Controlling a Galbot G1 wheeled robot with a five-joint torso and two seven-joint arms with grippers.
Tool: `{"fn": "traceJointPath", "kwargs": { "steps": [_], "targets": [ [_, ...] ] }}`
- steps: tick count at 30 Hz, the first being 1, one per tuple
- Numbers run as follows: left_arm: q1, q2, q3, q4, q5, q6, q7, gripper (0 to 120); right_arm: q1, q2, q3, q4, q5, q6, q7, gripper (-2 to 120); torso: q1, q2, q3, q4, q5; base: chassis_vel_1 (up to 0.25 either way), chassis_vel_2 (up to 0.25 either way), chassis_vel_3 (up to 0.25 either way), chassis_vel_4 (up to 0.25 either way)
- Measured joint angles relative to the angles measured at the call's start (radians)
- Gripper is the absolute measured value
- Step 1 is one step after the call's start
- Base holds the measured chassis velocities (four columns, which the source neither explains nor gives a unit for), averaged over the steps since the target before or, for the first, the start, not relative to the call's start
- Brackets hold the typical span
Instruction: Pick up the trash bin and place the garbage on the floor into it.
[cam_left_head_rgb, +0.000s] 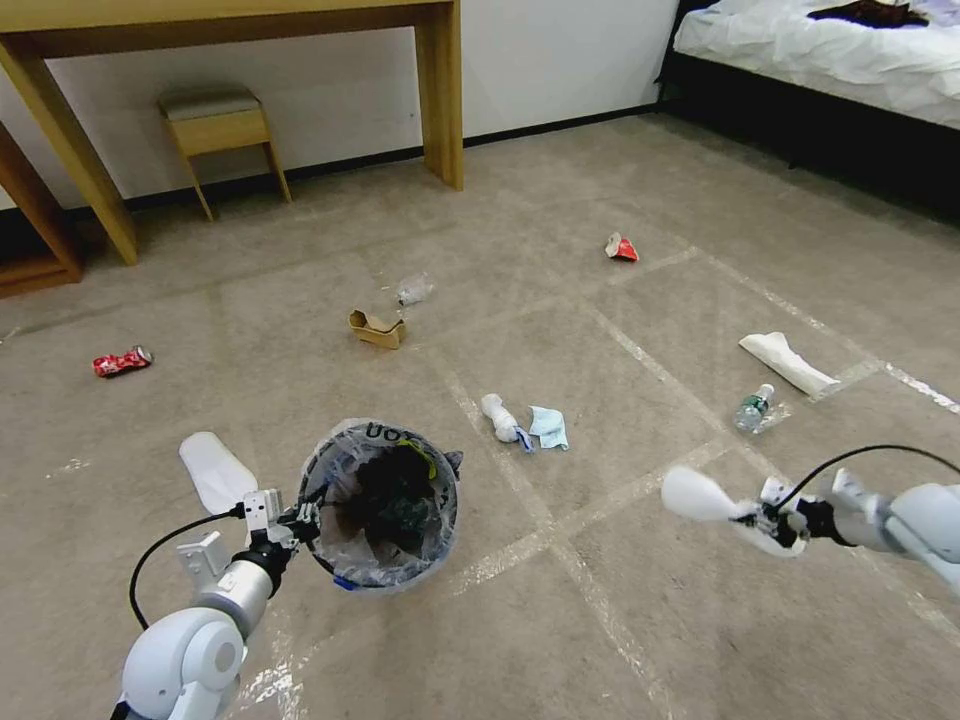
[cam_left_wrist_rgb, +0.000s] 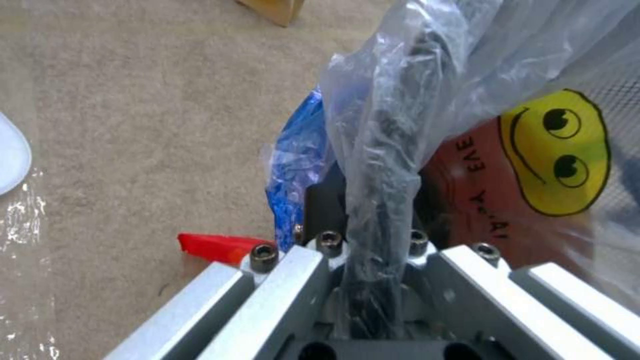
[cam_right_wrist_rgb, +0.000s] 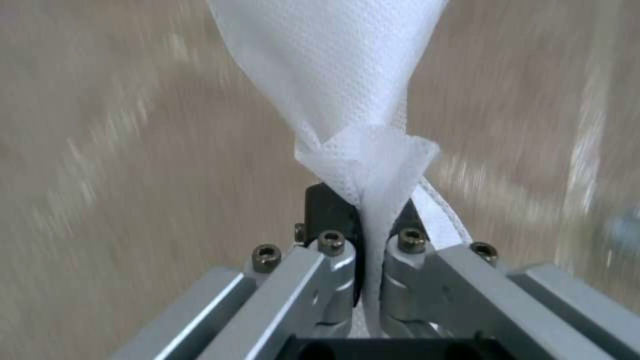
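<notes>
Currently the left gripper (cam_left_head_rgb: 300, 517) is clamped on the rim of the trash bin (cam_left_head_rgb: 385, 505), pinching the crinkled clear liner bag (cam_left_wrist_rgb: 400, 100) against the rim; the bin hangs above the beige carpet floor (cam_left_head_rgb: 600, 600) at about seven o'clock in the head view. At four o'clock, the right gripper (cam_left_head_rgb: 757, 518) is closed tight on a white slipper (cam_left_head_rgb: 698, 495), its thin fabric bunched between the jaws and held clear of the carpet. It looks light and floppy, so an edge pinch should be enough. Litter lies ahead: a second white slipper (cam_left_head_rgb: 214, 470) just beside the bin, a blue face mask (cam_left_head_rgb: 548, 427) near centre, a cardboard scrap (cam_left_head_rgb: 377, 328) at twelve, a red soda can (cam_left_head_rgb: 122, 361) at ten
</notes>
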Motion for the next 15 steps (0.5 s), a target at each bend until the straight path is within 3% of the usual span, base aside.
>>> {"fn": "traceJointPath", "kwargs": {
  "steps": [4,15],
  "targets": [
    [0.009,-0.004,-0.006,-0.008,0.002,-0.004,0.001,0,-0.032,0.012,0.072,0.116,0.087,-0.021,0.027,0,0.000,0.000,0.000,0.0003,0.0001,0.000,0.000,0.000,0.000],
    [0.015,-0.006,-0.007,-0.013,0.018,-0.004,0.003,0,-0.021,0.026,0.094,0.333,0.274,-0.078,0.104,0,0.000,0.000,0.000,0.0000,-0.0001,0.000,0.000,0.000,0.000]
  ]
}}
